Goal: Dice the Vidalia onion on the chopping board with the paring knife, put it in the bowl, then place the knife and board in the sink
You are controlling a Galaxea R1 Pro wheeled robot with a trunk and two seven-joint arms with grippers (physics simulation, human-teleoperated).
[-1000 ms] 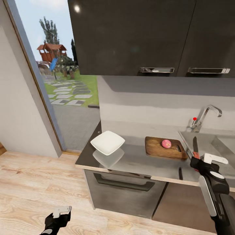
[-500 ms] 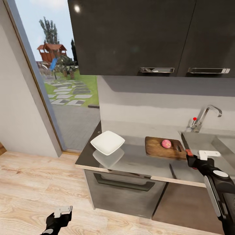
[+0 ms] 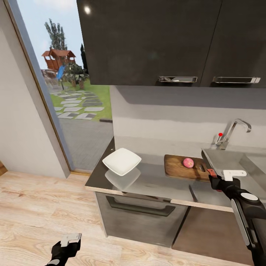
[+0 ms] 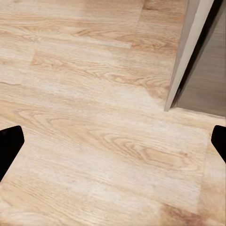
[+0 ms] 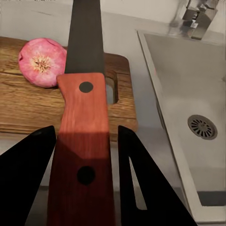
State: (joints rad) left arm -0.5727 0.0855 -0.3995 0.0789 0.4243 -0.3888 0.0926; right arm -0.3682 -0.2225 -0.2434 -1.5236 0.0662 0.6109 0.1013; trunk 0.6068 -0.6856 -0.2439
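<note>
Right gripper closed on the red handle of the knife, one black finger on each side of the handle. Held the knife above the handle-hole end of the board, blade pointing forward past the onion. Seen from the right wrist, the onion lay on the board just beside the blade, not touching it. Beyond the board's end, on the other side of the knife from the onion, lay the sink with its round drain and the tap behind it. Well apart from the knife, past the far end of the board, sat the white bowl on the counter.

Left gripper hung low over the wooden floor, far from the counter, fingers spread wide with nothing between them.
</note>
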